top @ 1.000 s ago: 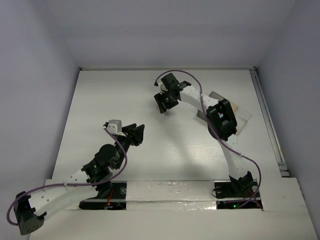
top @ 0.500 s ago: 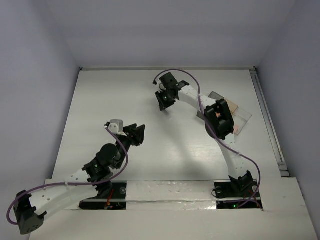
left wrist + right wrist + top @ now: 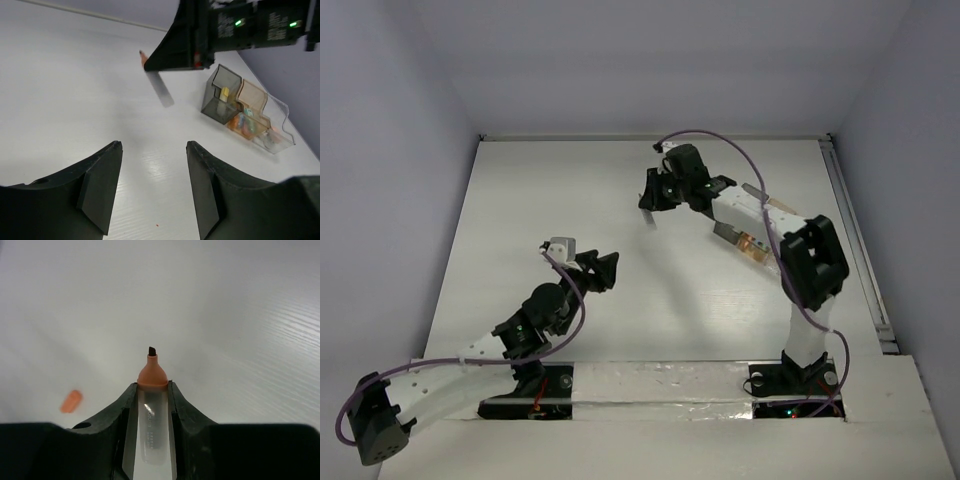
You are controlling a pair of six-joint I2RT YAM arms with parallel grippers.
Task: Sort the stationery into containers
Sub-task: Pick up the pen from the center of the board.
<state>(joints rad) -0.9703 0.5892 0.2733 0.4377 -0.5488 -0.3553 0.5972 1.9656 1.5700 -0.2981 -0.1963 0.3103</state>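
The marker (image 3: 150, 432) had a clear barrel, an orange cone at its front and a dark chisel nib, and it sat lengthwise between the 2 fingers (image 3: 176, 405) of the right gripper (image 3: 151, 390), which were clamped narrow on the barrel so that the orange cone and the nib stuck out past them on one side and the clear barrel on the other. The nib pointed out over bare white table (image 3: 235, 310). To the left of the fingers in the right wrist view, 1 small orange cap (image 3: 71, 401) lay alone on the table, apart from the marker. In the left wrist view the marker's orange tip showed as a small point at the lower left corner of the right gripper, and the containers (image 3: 245, 112) stood on the table just beside and below that gripper: a row of joined square bins running away to the right, first a smoky dark bin (image 3: 216, 100) with a yellow piece (image 3: 225, 92) inside, next a tan bin (image 3: 251, 100) with orange and bluish pieces (image 3: 245, 122) heaped in front of it, then a clear bin (image 3: 276, 131) whose contents were too blurred to name. From above, the containers lay partly under the right arm (image 3: 810, 260), on the right half of the table. The left gripper (image 3: 153, 165) hovered well apart from all this over the middle of the table, its 2 dark fingers spread with nothing between them.
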